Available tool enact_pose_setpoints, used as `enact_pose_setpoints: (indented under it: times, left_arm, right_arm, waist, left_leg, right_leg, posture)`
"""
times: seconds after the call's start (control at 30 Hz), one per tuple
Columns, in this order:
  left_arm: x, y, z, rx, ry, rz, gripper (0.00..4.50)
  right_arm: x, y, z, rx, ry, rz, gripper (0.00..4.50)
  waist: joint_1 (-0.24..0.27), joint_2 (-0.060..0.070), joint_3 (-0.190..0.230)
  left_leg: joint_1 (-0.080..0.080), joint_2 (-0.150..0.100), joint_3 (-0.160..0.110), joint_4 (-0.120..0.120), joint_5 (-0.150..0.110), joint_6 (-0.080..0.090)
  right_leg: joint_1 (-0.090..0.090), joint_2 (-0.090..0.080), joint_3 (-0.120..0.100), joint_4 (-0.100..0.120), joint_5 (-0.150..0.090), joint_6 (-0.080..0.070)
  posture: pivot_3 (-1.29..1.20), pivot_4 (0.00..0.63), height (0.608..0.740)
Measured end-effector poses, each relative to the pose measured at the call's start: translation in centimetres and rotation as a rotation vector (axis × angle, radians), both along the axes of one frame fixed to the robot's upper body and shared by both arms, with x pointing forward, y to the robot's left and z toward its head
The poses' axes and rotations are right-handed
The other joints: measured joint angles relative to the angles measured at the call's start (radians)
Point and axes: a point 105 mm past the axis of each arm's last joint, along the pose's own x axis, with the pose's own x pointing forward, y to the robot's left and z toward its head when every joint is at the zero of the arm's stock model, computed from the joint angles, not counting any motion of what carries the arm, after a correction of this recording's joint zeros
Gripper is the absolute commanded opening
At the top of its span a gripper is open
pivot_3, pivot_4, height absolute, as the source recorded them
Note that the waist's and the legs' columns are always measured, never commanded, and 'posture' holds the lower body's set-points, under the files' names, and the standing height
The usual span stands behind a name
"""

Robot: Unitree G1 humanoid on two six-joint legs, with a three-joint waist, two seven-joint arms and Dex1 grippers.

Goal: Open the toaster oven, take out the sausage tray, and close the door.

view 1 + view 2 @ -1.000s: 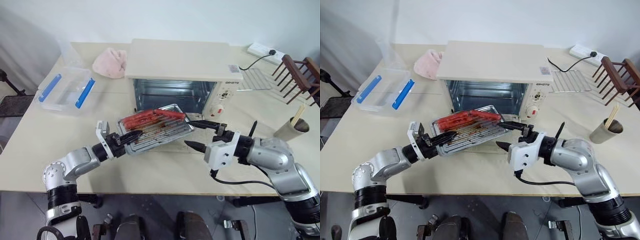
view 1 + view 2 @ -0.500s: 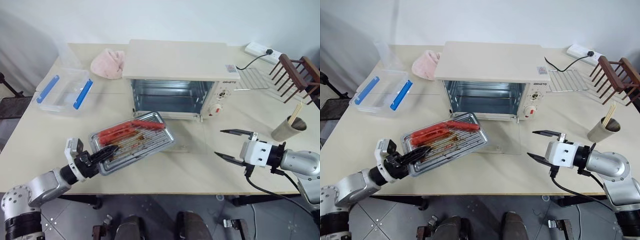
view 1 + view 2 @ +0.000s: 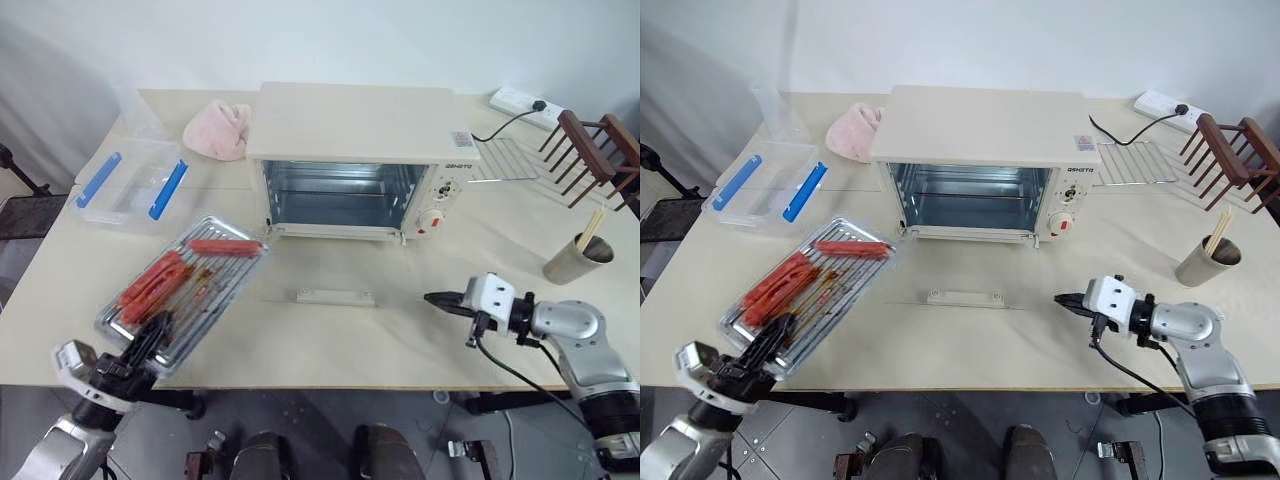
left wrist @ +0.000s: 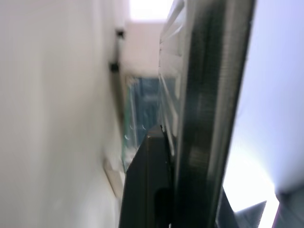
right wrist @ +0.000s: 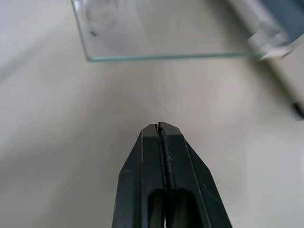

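The cream toaster oven [image 3: 355,125] stands at mid-table with its cavity empty. Its glass door [image 3: 330,270] lies folded down flat, with the cream handle [image 3: 335,297] toward me. The sausage tray [image 3: 185,285], shiny metal with several red sausages, is at the front left of the table. My left gripper [image 3: 155,332] is shut on its near corner. The left wrist view shows the tray's edge [image 4: 209,118] pinched beside a black finger [image 4: 147,190]. My right gripper [image 3: 432,297] is shut and empty, low over the table just right of the door's corner [image 5: 92,54].
A clear plastic box [image 3: 130,185] with blue clips and a pink cloth [image 3: 220,128] lie at the back left. A wire rack [image 3: 510,160], a wooden rack [image 3: 600,145], a cup of chopsticks [image 3: 575,258] and a power strip [image 3: 520,100] are on the right.
My left arm has drawn the tray out from in front of the oven, leftward and toward the near edge. My right gripper has moved right, sunk lower and shut.
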Motion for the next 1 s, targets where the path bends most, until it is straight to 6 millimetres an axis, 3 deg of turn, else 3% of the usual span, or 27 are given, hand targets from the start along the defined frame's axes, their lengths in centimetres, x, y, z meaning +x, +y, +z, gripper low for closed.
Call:
enact_pose_setpoints:
  times: [0.13,0.4,0.7,1.0]
  left_arm:
    - [-0.8,1.1,-0.7,-0.034,0.018,0.096,0.00]
    - [-0.9,2.2,-1.6,-0.065,0.039,0.111,0.00]
    - [-1.5,5.4,-2.5,-0.099,0.066,0.064,0.00]
    - [-1.8,5.5,-2.9,-0.096,0.066,-0.067,0.00]
  right_arm:
    - [1.0,0.9,0.3,0.056,-0.005,0.010,0.03]
    - [1.7,2.4,1.6,0.132,-0.090,0.058,0.03]
    - [1.3,1.3,6.7,0.343,-0.225,0.058,0.03]
    - [1.2,2.3,10.9,0.528,-0.169,0.086,0.03]
  waist:
    - [-0.002,0.000,0.000]
    - [0.000,0.000,0.000]
    - [-0.004,0.000,0.000]
    - [-0.002,0.000,0.000]
  left_leg:
    - [0.000,0.000,-0.001,0.000,0.000,0.000]
    - [0.000,0.000,-0.001,0.000,-0.001,0.001]
    - [0.000,0.004,-0.001,-0.002,-0.001,0.000]
    - [-0.001,0.004,0.000,-0.004,-0.002,-0.001]
  right_leg:
    - [0.001,0.000,-0.001,-0.001,0.000,-0.001]
    - [0.001,0.000,-0.002,-0.002,0.000,-0.001]
    - [0.000,0.000,-0.002,-0.002,0.000,-0.001]
    - [-0.003,-0.002,-0.002,-0.002,0.000,-0.001]
  posture:
    - [0.00,0.150,0.740]
    - [0.00,0.150,0.740]
    - [0.00,0.150,0.740]
    - [0.00,0.150,0.740]
